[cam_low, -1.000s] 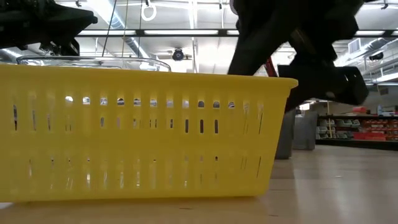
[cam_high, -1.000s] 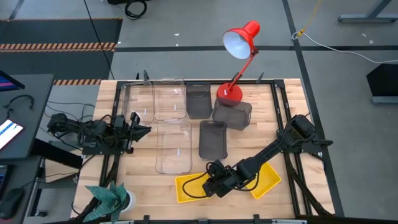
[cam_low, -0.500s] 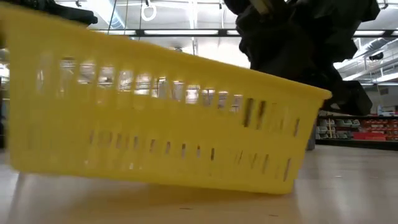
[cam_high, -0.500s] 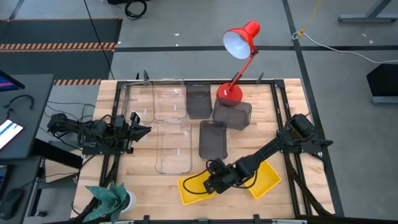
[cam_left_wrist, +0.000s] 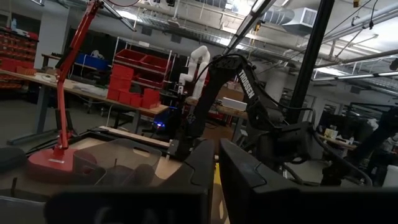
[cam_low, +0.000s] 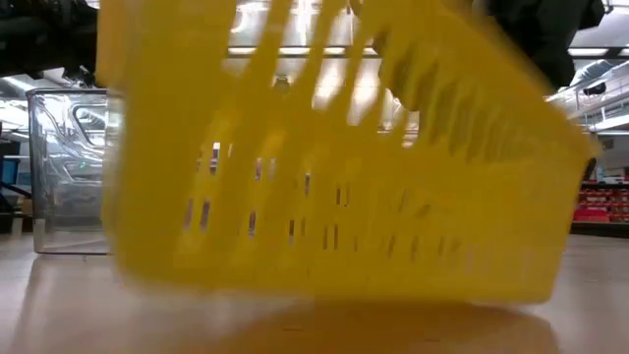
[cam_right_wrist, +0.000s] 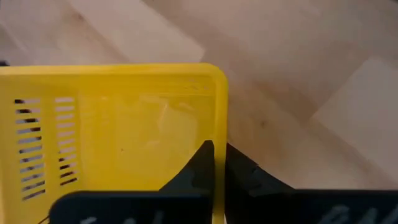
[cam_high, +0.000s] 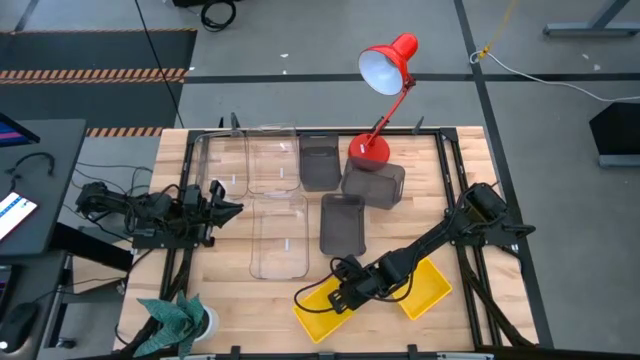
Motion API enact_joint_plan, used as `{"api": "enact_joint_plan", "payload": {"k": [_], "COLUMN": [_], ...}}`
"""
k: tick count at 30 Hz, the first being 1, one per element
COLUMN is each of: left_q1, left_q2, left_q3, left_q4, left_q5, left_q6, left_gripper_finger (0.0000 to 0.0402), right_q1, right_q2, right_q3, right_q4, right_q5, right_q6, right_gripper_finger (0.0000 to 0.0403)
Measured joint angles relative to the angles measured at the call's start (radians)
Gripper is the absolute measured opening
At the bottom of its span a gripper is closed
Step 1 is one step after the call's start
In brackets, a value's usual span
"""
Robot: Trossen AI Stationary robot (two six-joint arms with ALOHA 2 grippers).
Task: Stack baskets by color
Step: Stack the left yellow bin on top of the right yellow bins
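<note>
A yellow basket (cam_high: 322,310) lies askew near the table's front edge; it fills the low view, tilted (cam_low: 334,197). My right gripper (cam_high: 343,297) is shut on its wall (cam_right_wrist: 219,158). A second yellow basket (cam_high: 430,288) lies partly under the right arm. Three grey baskets (cam_high: 342,222) (cam_high: 320,162) (cam_high: 374,183) sit mid-table, and clear baskets (cam_high: 278,235) (cam_high: 272,158) lie to their left. My left gripper (cam_high: 230,206) waits shut at the table's left edge, above the table (cam_left_wrist: 217,171). My right gripper pinches the yellow basket's side wall at its rim (cam_right_wrist: 219,134), near a corner. One finger (cam_right_wrist: 202,163) is inside the basket and one (cam_right_wrist: 244,169) outside. The fingers slant down from the table's right. The basket sits tilted; whether part of it rests on the table I cannot tell.
A red desk lamp stands on its base (cam_high: 368,150) at the far middle, among the grey baskets. A green plant in a white pot sits at the near left corner. A black frame (cam_high: 450,170) runs around the tabletop. A clear basket (cam_low: 69,167) shows behind the yellow one.
My right gripper has taken hold of the yellow basket's wall. The basket, which lay flat and square to the front edge, has turned about and tipped up; its left end has swung toward the near edge.
</note>
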Motion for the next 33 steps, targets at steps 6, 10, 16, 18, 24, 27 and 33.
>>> {"api": "enact_joint_plan", "payload": {"k": [6, 10, 16, 18, 24, 27, 33], "left_q1": [0.000, 0.000, 0.000, 0.000, 0.000, 0.000, 0.000], "left_q2": [0.000, 0.000, 0.000, 0.000, 0.000, 0.000, 0.000], "left_q3": [0.000, 0.000, 0.000, 0.000, 0.000, 0.000, 0.000], "left_q4": [0.000, 0.000, 0.000, 0.000, 0.000, 0.000, 0.000], "left_q5": [0.000, 0.000, 0.000, 0.000, 0.000, 0.000, 0.000], "left_q6": [0.000, 0.000, 0.000, 0.000, 0.000, 0.000, 0.000], "left_gripper_finger": [0.0033, 0.0028, 0.0029, 0.0032, 0.0036, 0.0032, 0.0028], "right_q1": [-0.002, 0.009, 0.067, 0.096, 0.192, 0.245, 0.338], "right_q2": [-0.096, -0.203, -0.352, -0.394, -0.462, -0.483, -0.534], "right_q3": [0.001, 0.002, 0.002, 0.003, 0.003, 0.003, 0.003], "right_q4": [-0.077, -0.207, -0.399, -0.471, -0.763, -0.890, -1.044], "right_q5": [0.016, 0.083, 0.097, 0.082, 0.049, 0.040, 0.002], "right_q6": [-0.048, -0.048, -0.016, 0.005, 0.170, 0.272, 0.370], "right_gripper_finger": [0.0008, 0.0013, 0.0010, 0.0010, 0.0010, 0.0010, 0.0010]}}
